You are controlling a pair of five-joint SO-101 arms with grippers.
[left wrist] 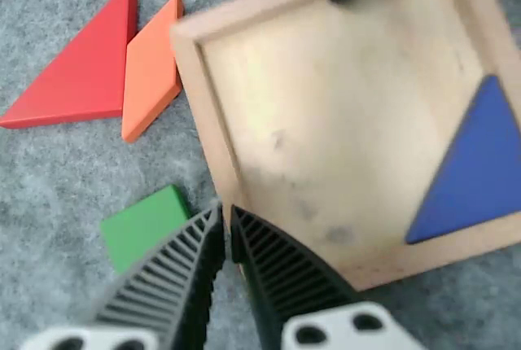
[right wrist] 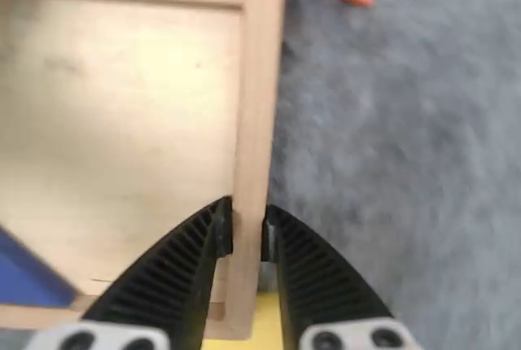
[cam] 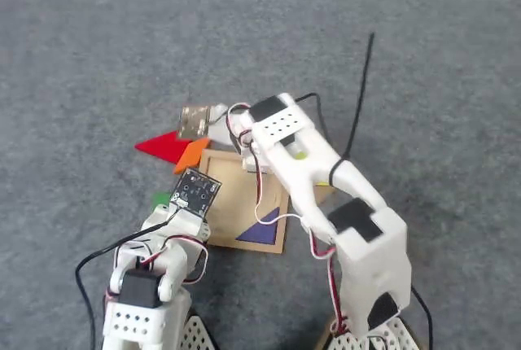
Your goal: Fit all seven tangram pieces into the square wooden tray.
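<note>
Fingers (right wrist: pixel 183 264) of your right gripper (right wrist: pixel 244 221), ribbed and black, pinch the wooden tray (right wrist: pixel 259 81) by its raised rim; a smooth blue triangle (left wrist: pixel 480 163) lies inside. Your left gripper (left wrist: pixel 226 218) is closed, empty, beside a green block (left wrist: pixel 142 226).

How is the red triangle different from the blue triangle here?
The red triangle lies outside on the grey carpet, touching the orange piece. The blue triangle lies inside the wooden tray, against its rim. One is red, the other blue. Both are flat triangular pieces lying face up.
</note>
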